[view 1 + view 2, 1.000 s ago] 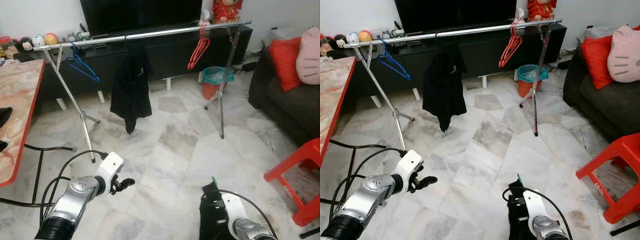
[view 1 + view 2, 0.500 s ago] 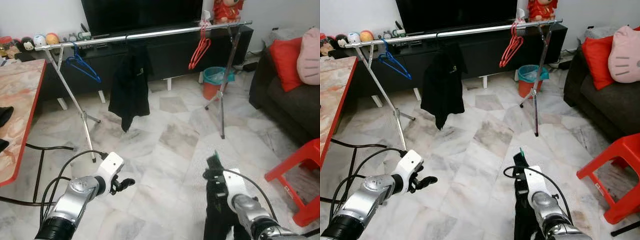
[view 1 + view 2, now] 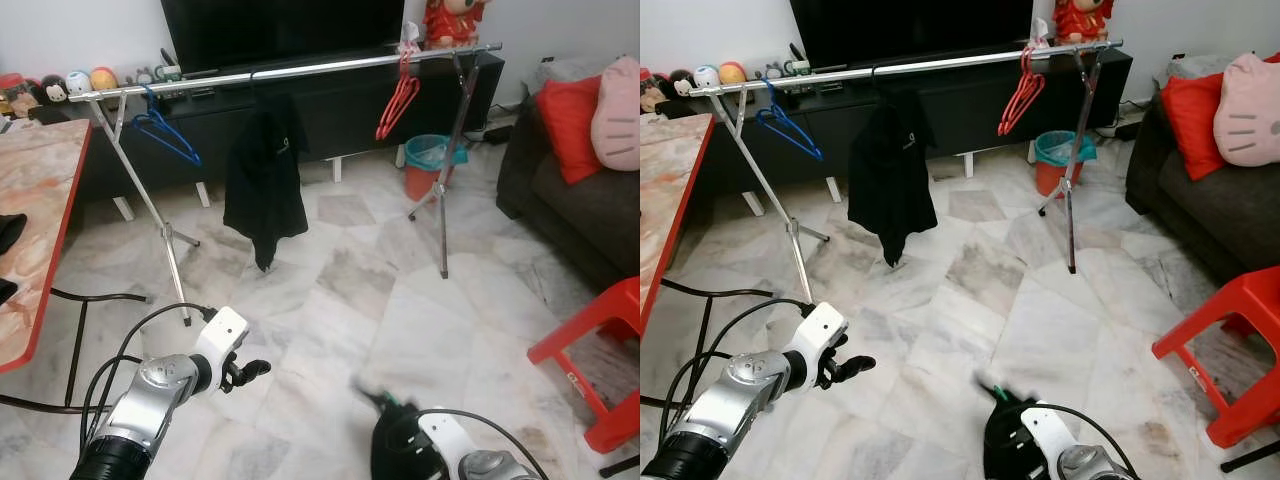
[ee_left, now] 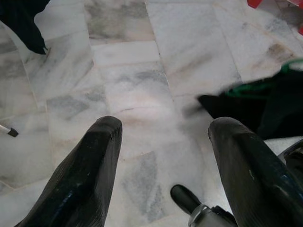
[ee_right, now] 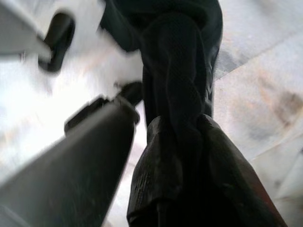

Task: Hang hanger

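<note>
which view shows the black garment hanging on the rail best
The left eye view: the black garment hangs in full from the silver rail, between the blue hanger and the red hangers. The right eye view shows the same scene. The left wrist view catches just its lower tip in a corner.

Both eye views look forward and down from head height, sharing the clothes rail (image 3: 290, 70) and marble floor (image 3: 400, 290); wrist views sit close above that floor

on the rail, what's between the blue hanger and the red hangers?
In the left eye view, one black garment hangs on the rail, between the blue hanger and the red hangers.
</note>
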`<state>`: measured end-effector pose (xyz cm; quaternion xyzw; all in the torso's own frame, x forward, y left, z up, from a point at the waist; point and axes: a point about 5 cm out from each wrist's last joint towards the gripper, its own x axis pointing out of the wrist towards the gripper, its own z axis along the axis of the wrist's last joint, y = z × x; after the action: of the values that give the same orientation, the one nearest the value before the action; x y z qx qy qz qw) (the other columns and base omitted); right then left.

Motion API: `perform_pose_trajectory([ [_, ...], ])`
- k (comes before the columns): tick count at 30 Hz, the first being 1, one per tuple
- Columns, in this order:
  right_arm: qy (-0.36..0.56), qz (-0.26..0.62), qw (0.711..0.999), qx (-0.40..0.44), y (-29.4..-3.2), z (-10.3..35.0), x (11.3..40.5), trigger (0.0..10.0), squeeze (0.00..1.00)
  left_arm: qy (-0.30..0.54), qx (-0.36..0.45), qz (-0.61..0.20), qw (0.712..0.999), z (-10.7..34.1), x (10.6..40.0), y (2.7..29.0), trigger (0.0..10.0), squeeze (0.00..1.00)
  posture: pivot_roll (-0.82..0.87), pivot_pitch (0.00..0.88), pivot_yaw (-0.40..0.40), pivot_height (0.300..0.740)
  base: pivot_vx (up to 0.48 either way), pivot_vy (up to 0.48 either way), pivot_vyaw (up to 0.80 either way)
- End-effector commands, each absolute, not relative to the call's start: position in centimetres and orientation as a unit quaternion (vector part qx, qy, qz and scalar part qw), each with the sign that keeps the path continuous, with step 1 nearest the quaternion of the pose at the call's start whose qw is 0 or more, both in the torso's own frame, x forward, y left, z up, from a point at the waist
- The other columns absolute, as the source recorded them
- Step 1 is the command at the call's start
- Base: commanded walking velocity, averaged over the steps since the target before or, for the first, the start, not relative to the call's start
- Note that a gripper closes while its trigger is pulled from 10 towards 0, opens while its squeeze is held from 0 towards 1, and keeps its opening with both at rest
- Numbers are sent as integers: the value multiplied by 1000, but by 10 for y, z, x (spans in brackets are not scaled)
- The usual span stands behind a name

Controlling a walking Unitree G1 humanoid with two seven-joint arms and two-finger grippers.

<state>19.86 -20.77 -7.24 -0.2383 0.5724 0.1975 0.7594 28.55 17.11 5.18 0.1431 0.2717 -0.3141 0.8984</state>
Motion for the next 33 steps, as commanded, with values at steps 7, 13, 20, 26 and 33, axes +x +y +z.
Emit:
perform_pose_trajectory([
  [7, 585, 351, 642, -351, -230, -62, 198, 10000, 0, 279, 152, -312, 895, 52, 285, 172, 10000, 0, 22, 0, 23, 740, 0, 0, 0],
  [13, 586, 456, 562, -365, -259, -36, 208, 10000, 0, 280, 149, -311, 896, 51, 286, 171, 10000, 0, 5, 0, 13, 740, 0, 0, 0],
  [20, 561, 487, 470, -476, -287, 5, 238, 10000, 0, 267, 145, -303, 903, 53, 290, 168, 10000, 0, -8, 0, 6, 740, 0, 0, 0],
  [26, 508, 469, 455, -562, -286, 36, 274, 10000, 0, 260, 140, -300, 907, 55, 293, 167, 10000, 0, -8, 0, -2, 740, 0, 0, 0],
  [33, 455, 463, 474, -595, -268, 57, 301, 10000, 0, 247, 128, -310, 909, 59, 295, 162, 10000, 0, -8, 0, -8, 740, 0, 0, 0],
])
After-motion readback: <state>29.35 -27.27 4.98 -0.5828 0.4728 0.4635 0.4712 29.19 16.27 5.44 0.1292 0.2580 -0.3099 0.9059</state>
